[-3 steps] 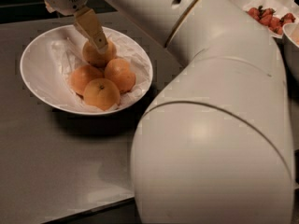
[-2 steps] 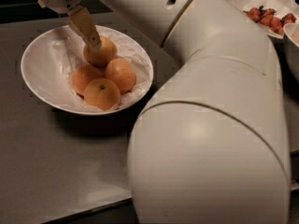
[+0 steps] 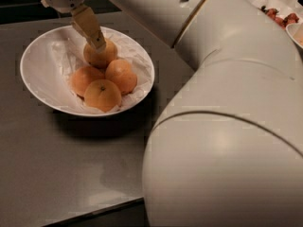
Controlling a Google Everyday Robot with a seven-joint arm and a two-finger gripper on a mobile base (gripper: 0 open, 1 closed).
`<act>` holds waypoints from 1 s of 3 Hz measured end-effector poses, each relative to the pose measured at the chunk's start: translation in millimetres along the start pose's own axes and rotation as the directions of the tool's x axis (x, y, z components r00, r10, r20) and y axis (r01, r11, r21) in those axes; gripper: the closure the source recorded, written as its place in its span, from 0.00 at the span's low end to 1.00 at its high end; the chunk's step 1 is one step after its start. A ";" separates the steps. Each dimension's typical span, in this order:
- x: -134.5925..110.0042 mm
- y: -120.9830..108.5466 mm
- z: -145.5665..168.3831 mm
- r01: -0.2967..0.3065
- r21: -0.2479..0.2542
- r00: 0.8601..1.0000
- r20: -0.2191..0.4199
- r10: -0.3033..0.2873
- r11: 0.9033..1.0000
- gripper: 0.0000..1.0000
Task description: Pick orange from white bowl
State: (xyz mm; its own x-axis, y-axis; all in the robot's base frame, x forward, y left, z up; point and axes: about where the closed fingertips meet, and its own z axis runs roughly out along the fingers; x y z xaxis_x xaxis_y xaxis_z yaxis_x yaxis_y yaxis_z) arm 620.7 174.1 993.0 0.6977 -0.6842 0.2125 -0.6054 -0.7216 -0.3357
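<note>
Your gripper (image 3: 97, 41) has barely shifted this past second, pressed at eleven o'clock on the orange (image 3: 102, 56), grasp impossible to tell, so the fruit remains unlifted at twelve o'clock in the white bowl (image 3: 34, 60).

Kitchen counter (image 3: 57, 164) (strawberries (image 3: 289, 18) at back), end effector (image 3: 98, 44) over white bowl (image 3: 34, 60)
</note>
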 end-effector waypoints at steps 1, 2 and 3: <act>-5.1 7.4 -13.1 0.017 -0.012 1.000 -0.011 -0.017 1.000 0.00; -11.5 10.4 -22.8 0.075 -0.023 0.997 -0.010 -0.075 0.997 0.00; -14.1 14.5 -26.1 0.115 -0.028 0.993 -0.010 -0.116 0.993 0.00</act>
State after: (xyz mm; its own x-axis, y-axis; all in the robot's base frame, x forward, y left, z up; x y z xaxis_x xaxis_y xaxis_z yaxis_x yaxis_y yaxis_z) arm 592.2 170.6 1009.0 0.7592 -0.5972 0.2587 -0.5316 -0.7983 -0.2829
